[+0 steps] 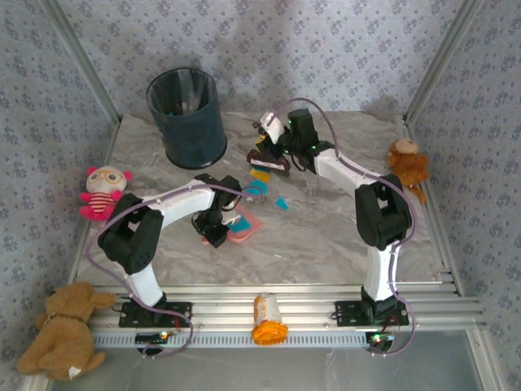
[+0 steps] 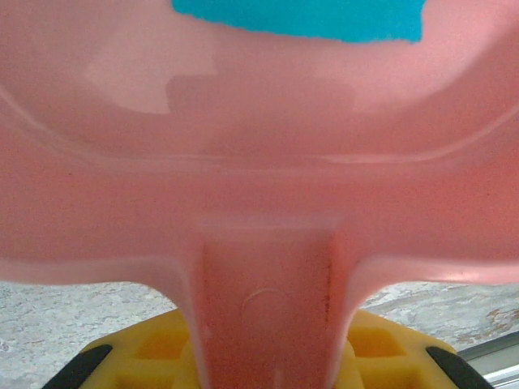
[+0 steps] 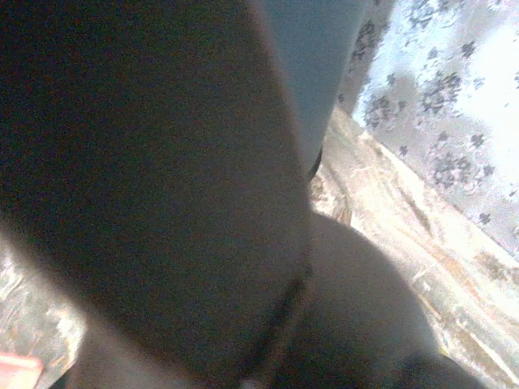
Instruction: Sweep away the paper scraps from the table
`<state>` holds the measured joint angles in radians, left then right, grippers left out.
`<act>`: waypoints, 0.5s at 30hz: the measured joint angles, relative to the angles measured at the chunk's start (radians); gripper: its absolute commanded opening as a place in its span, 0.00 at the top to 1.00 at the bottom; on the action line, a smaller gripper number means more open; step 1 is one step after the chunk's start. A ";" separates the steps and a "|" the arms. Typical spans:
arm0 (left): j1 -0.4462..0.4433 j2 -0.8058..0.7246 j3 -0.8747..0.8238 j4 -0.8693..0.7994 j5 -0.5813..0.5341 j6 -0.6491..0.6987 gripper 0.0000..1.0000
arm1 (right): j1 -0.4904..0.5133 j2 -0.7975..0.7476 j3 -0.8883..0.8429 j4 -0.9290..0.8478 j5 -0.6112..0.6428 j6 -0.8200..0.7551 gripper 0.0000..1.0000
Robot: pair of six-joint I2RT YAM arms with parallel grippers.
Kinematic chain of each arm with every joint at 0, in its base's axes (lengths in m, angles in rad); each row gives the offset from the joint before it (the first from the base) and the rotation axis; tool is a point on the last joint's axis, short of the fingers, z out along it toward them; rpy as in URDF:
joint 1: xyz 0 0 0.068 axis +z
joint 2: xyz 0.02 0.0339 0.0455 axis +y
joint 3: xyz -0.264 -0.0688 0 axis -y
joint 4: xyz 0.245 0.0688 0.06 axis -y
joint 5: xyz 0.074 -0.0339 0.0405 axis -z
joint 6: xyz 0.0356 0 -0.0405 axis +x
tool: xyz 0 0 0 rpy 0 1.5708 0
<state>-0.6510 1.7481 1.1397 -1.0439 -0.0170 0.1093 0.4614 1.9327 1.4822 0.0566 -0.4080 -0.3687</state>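
Note:
The pink dustpan (image 1: 244, 226) lies on the marble table (image 1: 326, 236) left of centre. My left gripper (image 1: 216, 230) is shut on its handle (image 2: 263, 308), which stands between the yellow fingers (image 2: 146, 352). A turquoise paper scrap (image 2: 300, 18) lies inside the pan. Further back, my right gripper (image 1: 273, 148) is shut on a dark brush (image 1: 269, 160), which blocks most of the right wrist view as a dark blurred mass (image 3: 146, 186). Loose paper scraps lie between brush and pan: an orange-yellow one (image 1: 260, 173), a turquoise one (image 1: 255, 189) and another turquoise one (image 1: 282, 204).
A dark blue bin (image 1: 187, 114) stands at the back left. A pink doll (image 1: 102, 191) sits at the left edge and a lion toy (image 1: 407, 167) at the right edge. A teddy (image 1: 65, 334) and an orange bottle (image 1: 269, 319) lie by the front rail.

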 measured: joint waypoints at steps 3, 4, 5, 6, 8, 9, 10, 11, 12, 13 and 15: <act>0.000 0.000 0.000 0.000 0.000 0.006 1.00 | 0.013 -0.063 -0.075 -0.001 0.004 -0.010 1.00; 0.000 0.000 0.000 0.000 -0.002 0.007 1.00 | 0.017 -0.082 -0.097 -0.001 0.008 -0.010 1.00; 0.000 0.000 0.000 0.000 -0.003 0.008 1.00 | 0.020 -0.098 -0.115 0.000 0.011 -0.010 1.00; 0.000 0.000 0.000 0.000 -0.003 0.010 1.00 | 0.023 -0.115 -0.134 0.000 0.013 -0.010 1.00; 0.000 0.000 0.000 0.000 -0.004 0.014 1.00 | 0.026 -0.145 -0.166 0.001 0.019 -0.009 1.00; 0.000 0.000 0.000 0.000 -0.004 0.014 1.00 | 0.027 -0.159 -0.183 0.003 0.023 -0.005 1.00; 0.000 0.000 0.000 0.000 -0.004 0.014 1.00 | 0.028 -0.173 -0.198 0.006 0.027 0.002 1.00; -0.002 0.000 0.000 0.000 -0.006 0.015 1.00 | 0.028 -0.185 -0.210 0.008 0.030 0.010 1.00; -0.003 0.000 0.000 -0.001 -0.008 0.017 1.00 | 0.028 -0.195 -0.223 0.014 0.037 0.020 1.00; -0.004 0.000 0.000 -0.001 -0.011 0.022 1.00 | 0.029 -0.207 -0.235 0.023 0.050 0.034 1.00; -0.006 0.000 0.001 -0.003 -0.015 0.027 1.00 | 0.031 -0.225 -0.255 0.036 0.082 0.064 1.00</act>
<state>-0.6567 1.7481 1.1404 -1.0466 -0.0319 0.1364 0.4923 1.7077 1.2270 0.0929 -0.3264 -0.3042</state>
